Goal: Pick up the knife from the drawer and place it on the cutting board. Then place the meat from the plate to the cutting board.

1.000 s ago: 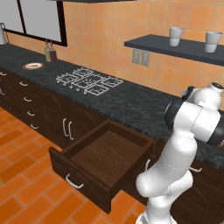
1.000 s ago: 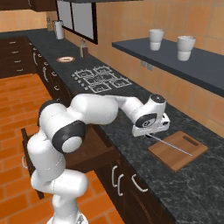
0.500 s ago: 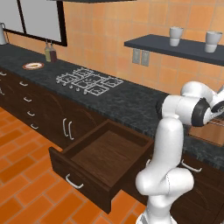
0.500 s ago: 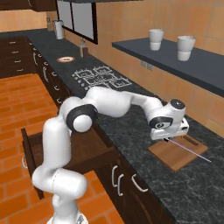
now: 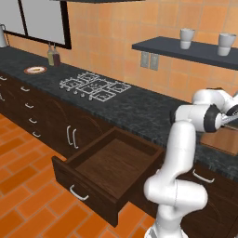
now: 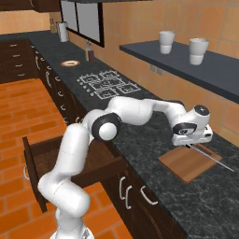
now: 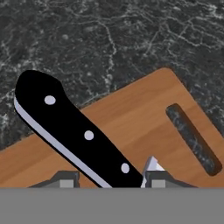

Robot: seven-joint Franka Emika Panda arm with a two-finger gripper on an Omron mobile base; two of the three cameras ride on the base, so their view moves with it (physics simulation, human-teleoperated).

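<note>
In the left base view, the arm had barely moved since a second before, still reaching right, away from the open, bare drawer point(image 5: 111, 167). In the right base view, the gripper point(image 6: 192, 143) now hung over the cutting board point(image 6: 189, 162), pinching the knife point(image 6: 209, 156). In the hand view, the knife handle sat between the fingertips point(image 7: 65, 179) above the board, so release seemed next; the meat was still to come.

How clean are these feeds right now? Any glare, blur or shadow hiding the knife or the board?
Hand view: sharp and evenly lit, no glare; the knife handle reads crisply over the board. Right base view: slightly soft, and the blade is a thin pale line past the gripper. Left base view: the board is cut by the frame edge; the drawer floor is dim but readable.
</note>
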